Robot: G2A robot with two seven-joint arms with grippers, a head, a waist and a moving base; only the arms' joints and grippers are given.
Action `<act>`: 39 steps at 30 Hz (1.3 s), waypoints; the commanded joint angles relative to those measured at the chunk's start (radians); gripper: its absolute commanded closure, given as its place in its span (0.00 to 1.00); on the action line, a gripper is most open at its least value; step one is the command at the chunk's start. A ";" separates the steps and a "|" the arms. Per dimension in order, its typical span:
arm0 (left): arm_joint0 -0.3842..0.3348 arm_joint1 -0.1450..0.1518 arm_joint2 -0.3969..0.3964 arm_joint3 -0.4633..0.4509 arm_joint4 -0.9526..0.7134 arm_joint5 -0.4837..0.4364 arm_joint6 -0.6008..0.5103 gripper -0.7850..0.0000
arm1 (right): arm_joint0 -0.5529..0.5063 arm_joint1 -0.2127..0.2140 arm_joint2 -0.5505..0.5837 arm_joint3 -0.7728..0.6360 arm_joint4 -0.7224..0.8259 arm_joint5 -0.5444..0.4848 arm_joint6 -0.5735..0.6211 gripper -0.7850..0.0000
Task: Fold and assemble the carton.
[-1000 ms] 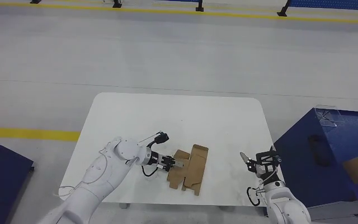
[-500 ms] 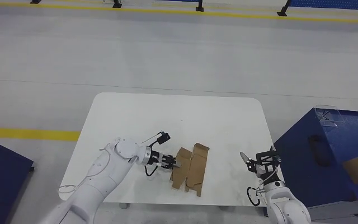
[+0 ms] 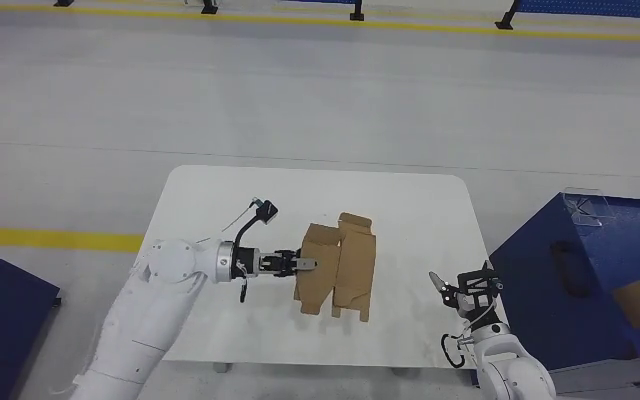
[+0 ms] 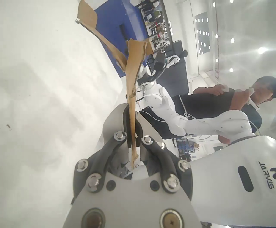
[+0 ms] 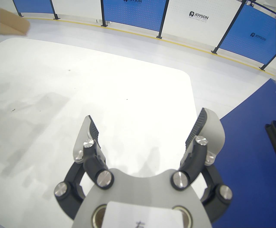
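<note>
- The left gripper [image 3: 305, 263] [image 4: 131, 112] has its jaws pressed together on one edge of the carton [image 3: 338, 266] [image 4: 132, 71]. The thin cardboard sits straight between the two pads.
- From the jaws, the flat brown carton reaches outward, away from the left wrist. Its panels are partly unfolded, and one flap bends off to the side near the far end. It is held above the table [image 3: 400, 205].
- The right gripper [image 3: 462, 281] [image 5: 146, 121] has its jaws wide apart with nothing between them. It is over the table's near right corner, well apart from the carton.
- Compared with half a second ago, the left gripper has moved mainly upward, staying over about the same spot on the table. The carton has come with it and now looks lifted, with its panels more spread.
- The right gripper has not moved since the earlier frames.
- In the right wrist view, beyond the open jaws, the blue panels [image 5: 133, 13] carry dark lettering. The left arm's casing also carries dark print in its own wrist view.
</note>
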 commanded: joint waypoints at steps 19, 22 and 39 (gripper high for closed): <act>0.157 0.027 -0.087 -0.233 0.026 -0.009 0.032 1.00 | 0.001 -0.001 -0.002 -0.004 0.035 -0.012 0.013 0.00; 0.162 0.026 -0.086 -0.236 0.028 -0.009 0.048 1.00 | 0.012 -0.003 0.011 -0.062 0.309 -0.157 0.168 0.00; 0.213 0.045 -0.094 -0.270 0.017 -0.028 0.120 1.00 | 0.343 0.020 -0.042 0.154 1.777 -0.177 1.327 0.00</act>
